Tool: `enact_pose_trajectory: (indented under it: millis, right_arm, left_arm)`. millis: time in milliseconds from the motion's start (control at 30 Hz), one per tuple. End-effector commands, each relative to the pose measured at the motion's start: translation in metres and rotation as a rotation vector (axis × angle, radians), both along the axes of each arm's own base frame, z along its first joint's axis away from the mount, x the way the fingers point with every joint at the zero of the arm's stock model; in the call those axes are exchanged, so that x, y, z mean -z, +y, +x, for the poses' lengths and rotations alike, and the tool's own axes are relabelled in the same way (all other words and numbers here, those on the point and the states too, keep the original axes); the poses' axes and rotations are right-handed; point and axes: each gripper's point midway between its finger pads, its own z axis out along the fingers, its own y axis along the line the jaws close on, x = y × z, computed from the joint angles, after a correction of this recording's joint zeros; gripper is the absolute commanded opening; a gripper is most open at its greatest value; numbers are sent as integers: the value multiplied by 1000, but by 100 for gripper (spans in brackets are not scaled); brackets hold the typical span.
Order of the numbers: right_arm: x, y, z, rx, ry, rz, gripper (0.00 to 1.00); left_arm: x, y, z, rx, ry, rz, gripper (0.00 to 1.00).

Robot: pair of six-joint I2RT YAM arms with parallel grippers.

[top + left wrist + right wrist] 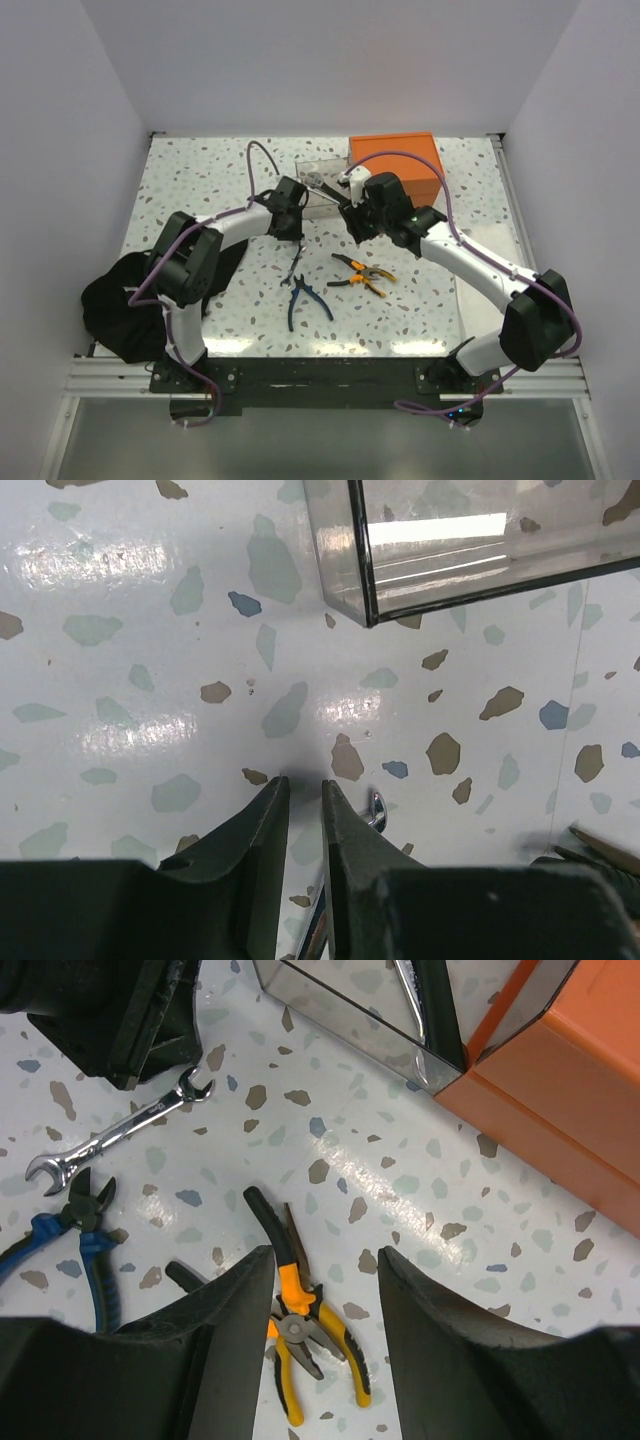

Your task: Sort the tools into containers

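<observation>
Over the middle of the worktop (150,680), the left gripper (300,795) hangs with its jaws a narrow slit apart, holding nothing, one end of a spanner (120,1130) poking out beneath it. The right gripper (325,1260) hovers nearby, jaws wide and empty, above the orange pliers (300,1330). Blue pliers (85,1250) lie beside the spanner. Beyond stands the clear box (345,560) with a silver tool (316,181) inside, just beside the orange box (560,1090).
</observation>
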Motion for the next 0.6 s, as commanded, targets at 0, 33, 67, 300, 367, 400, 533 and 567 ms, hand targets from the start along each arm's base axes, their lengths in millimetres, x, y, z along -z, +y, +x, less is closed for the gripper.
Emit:
enact_pose_trajectory:
  millis: [0, 33, 67, 300, 367, 400, 533, 567]
  right_arm:
    - [-13, 1, 2, 13, -24, 61, 50]
    - [-12, 1, 2, 13, -23, 60, 50]
    - [-11, 1, 1, 11, -22, 59, 50]
    - [-9, -2, 1, 24, -16, 62, 50]
    - [-9, -4, 1, 29, -13, 63, 50]
    - [-8, -4, 1, 30, -11, 61, 50]
    - [-7, -5, 1, 33, -10, 60, 50]
    - [-8, -5, 1, 34, -10, 61, 50]
  left_arm:
    - [6, 7, -22, 46, 64, 40, 24]
    - [6, 7, -22, 48, 63, 43, 24]
    - [5, 7, -23, 46, 60, 41, 24]
    - [-4, -5, -23, 49, 55, -18, 24]
    - [-8, -8, -22, 38, 54, -43, 28]
    - [-10, -11, -23, 39, 55, -60, 30]
    - [-17, -16, -20, 25, 46, -95, 38]
    - [-18, -20, -22, 33, 54, -114, 40]
